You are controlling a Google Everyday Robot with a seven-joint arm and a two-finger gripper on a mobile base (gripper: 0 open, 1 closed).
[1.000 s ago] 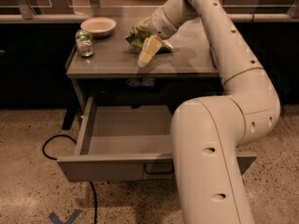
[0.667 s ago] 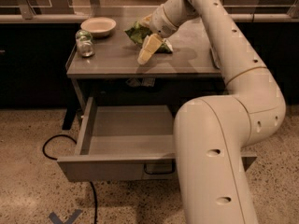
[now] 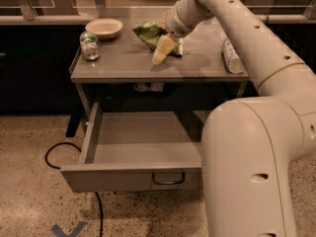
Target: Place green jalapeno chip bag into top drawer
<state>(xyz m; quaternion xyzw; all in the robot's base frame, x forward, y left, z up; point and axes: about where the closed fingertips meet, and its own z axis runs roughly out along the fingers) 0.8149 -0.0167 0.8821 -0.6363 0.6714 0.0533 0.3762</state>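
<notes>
Hand (image 3: 162,51) at green jalapeno chip bag (image 3: 144,32) atop table (image 3: 118,65), grip unclear, print unreadable

Cream arm (image 3: 256,53) in a high arch from lower right, end effector (image 3: 163,51) tip-down at upper centre.

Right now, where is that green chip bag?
In the camera view the green chip bag lies at the back middle of the tabletop, right of the white bowl, with the end effector at its right edge.
</notes>
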